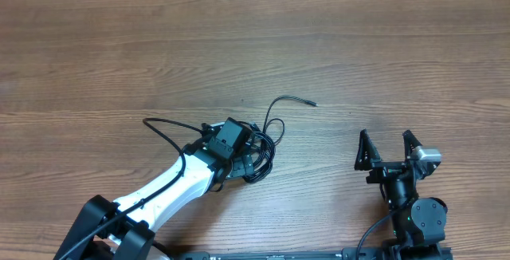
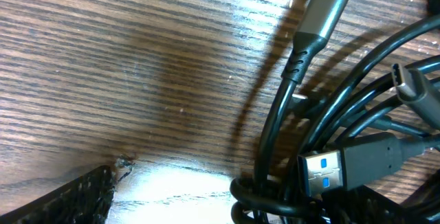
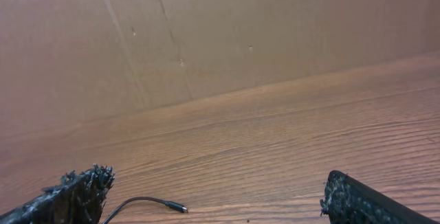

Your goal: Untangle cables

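The cables (image 1: 261,155) lie as a black tangle at the table's middle, with one loose strand curling up to a small plug (image 1: 311,103). My left gripper (image 1: 239,147) is low over the tangle's left side and open. In the left wrist view one textured finger (image 2: 69,200) shows at lower left. Cable loops (image 2: 275,196) lie on the wood just inside the gripper's right side, with a blue-tongued USB plug (image 2: 337,169) and a grey plug (image 2: 323,4) nearby. My right gripper (image 1: 388,145) stands open and empty to the right, apart from the cables. In its own view a plug end (image 3: 175,207) lies near its left finger (image 3: 69,196).
A brown cardboard wall (image 3: 206,38) rises behind the wooden table (image 1: 358,45). The left arm's own thicker black wire (image 1: 163,128) arcs out beside its wrist.
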`<state>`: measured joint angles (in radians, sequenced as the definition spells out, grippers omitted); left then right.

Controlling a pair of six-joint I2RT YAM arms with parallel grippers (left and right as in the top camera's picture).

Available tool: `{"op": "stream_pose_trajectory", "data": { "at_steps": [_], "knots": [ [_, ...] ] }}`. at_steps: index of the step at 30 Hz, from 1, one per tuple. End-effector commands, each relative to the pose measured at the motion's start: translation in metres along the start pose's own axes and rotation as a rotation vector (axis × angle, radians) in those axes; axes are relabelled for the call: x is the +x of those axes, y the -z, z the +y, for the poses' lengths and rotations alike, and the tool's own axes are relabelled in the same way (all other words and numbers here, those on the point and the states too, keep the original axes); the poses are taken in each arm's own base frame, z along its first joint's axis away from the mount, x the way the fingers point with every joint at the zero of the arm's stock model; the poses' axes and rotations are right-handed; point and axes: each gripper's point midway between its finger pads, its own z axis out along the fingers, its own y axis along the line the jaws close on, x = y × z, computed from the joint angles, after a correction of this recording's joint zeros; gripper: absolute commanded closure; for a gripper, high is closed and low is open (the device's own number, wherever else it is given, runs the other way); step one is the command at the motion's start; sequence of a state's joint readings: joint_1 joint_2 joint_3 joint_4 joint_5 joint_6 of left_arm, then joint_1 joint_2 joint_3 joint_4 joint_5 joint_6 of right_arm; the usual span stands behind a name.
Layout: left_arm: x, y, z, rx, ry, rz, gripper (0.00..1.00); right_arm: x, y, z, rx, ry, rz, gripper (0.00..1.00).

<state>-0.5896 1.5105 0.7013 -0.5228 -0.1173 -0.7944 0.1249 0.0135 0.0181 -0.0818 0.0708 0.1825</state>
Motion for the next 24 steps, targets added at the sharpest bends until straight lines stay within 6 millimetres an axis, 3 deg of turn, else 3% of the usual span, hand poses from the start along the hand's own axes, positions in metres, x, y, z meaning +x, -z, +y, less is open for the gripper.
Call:
{"op": "stream_pose_trajectory", "data": {
  "at_steps": [1, 17, 24],
  "knots": [
    [0.0033, -0.0033, 0.0051, -0.025, 0.009, -0.002, 0.03, 0.0008, 0.0000, -0.0023, 0.009, 0.004, -0.008, 0.00],
    [0.0022, -0.0034, 0.0025, -0.013, 0.018, -0.005, 0.01, 0.0008, 0.0000, -0.0023, 0.009, 0.004, -0.008, 0.00],
    [-0.0005, -0.0034, 0.0001, -0.003, 0.020, -0.016, 0.05, 0.0008, 0.0000, -0.0023, 0.009, 0.004, -0.008, 0.00]
  ]
}}
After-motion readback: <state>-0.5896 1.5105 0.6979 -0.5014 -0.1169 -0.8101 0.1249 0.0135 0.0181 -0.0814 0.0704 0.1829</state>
